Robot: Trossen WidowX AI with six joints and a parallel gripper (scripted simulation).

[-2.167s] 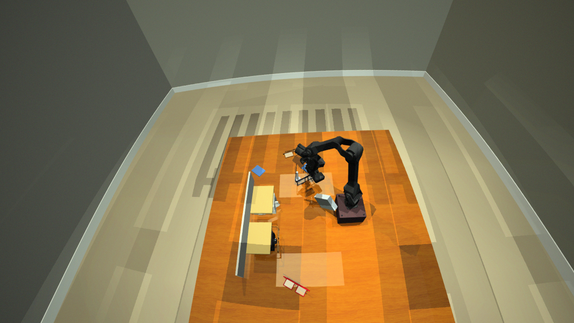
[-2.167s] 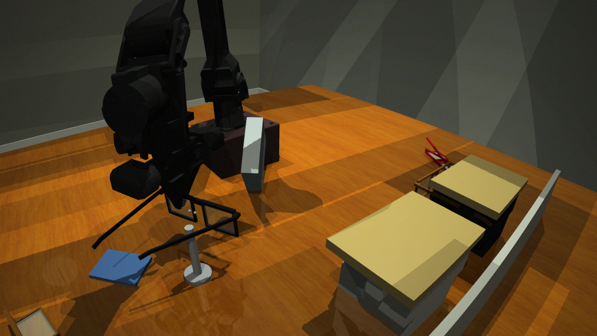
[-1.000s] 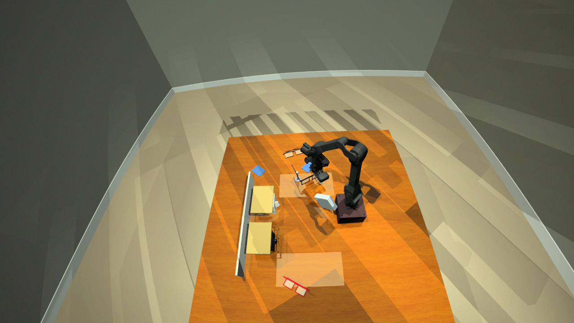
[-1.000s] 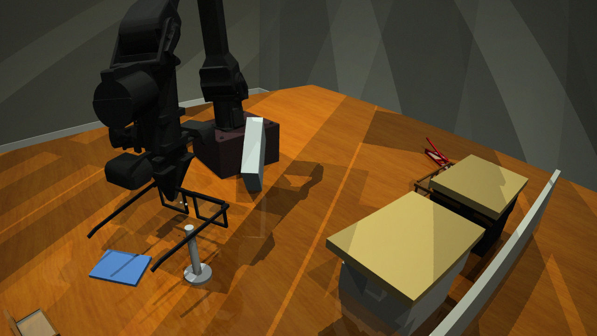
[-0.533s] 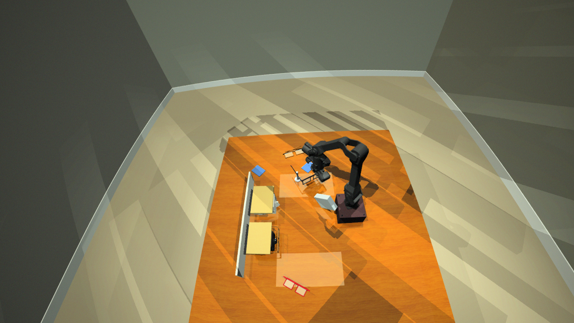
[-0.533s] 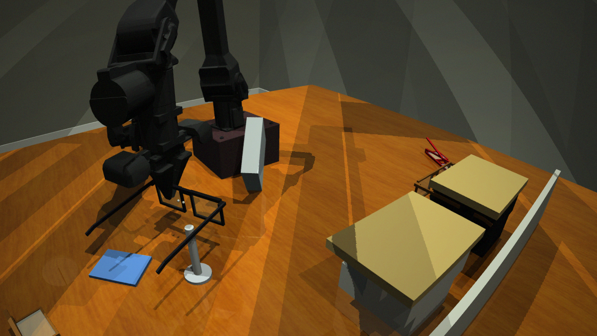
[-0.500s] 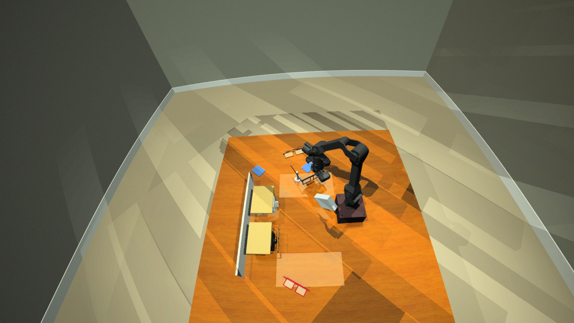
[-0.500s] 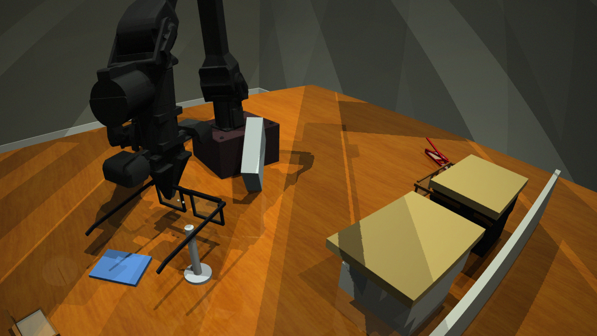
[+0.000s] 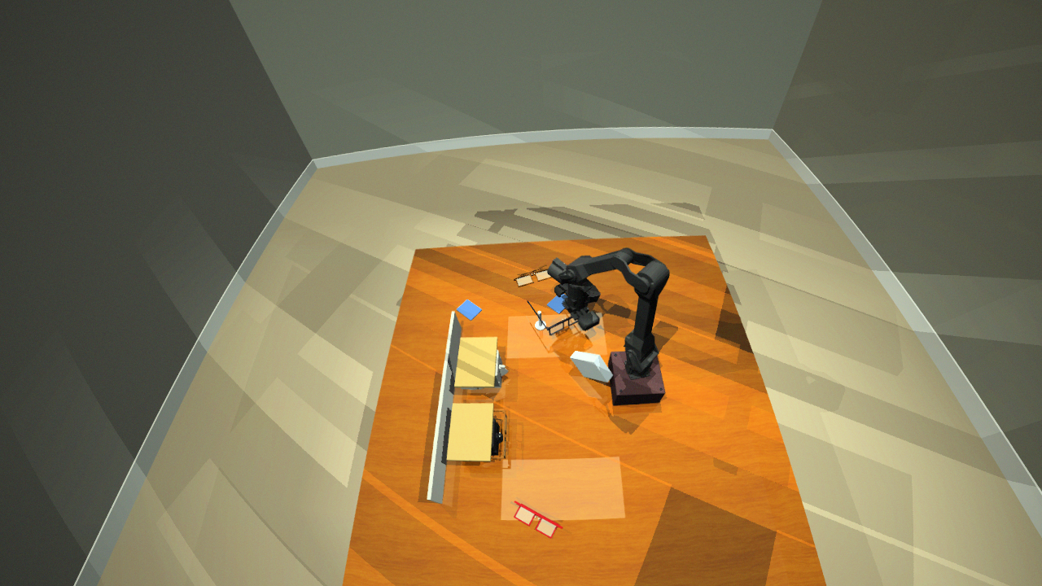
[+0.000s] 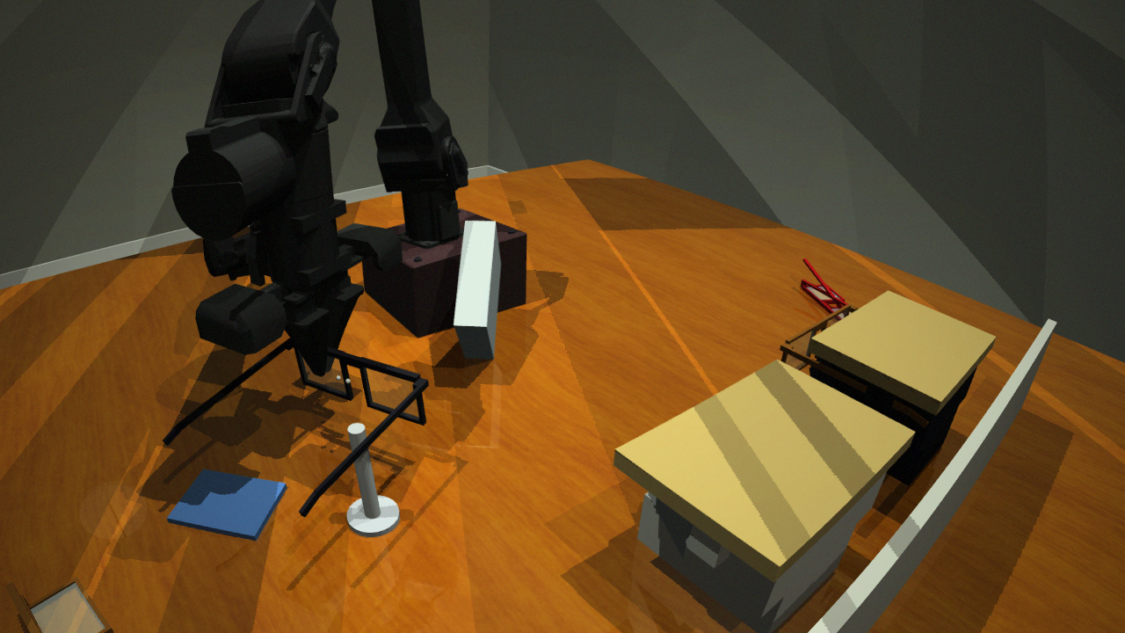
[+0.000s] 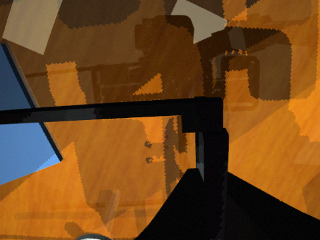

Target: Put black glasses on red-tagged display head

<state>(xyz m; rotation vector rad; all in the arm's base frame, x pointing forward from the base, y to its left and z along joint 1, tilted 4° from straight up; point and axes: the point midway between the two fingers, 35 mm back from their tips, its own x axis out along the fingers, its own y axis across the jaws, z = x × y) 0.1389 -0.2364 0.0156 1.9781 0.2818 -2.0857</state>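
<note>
Pincer [image 9: 580, 325] [image 10: 321, 369] [image 11: 203, 179] clamped on front of black glasses [image 9: 561, 327] [image 10: 363, 363] [image 11: 100, 109], held above table [image 9: 699, 444] [image 10: 629, 315] [image 11: 267, 150], inward from its arm-side corner. Advisable: lift temples well over white post [image 9: 539, 321] [image 10: 364, 472], then carry level, slowly. Red tag not discernible; heads' faces hidden under tan tops [image 9: 476, 362] [image 10: 763, 464]; wrist view crops the frame.

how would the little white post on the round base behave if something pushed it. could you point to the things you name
The white post [image 9: 540, 319] [image 10: 366, 480] would probably tip if bumped up high, being slim and tall over a small disc. It looks stiff, and a low push might slide it instead.
</note>
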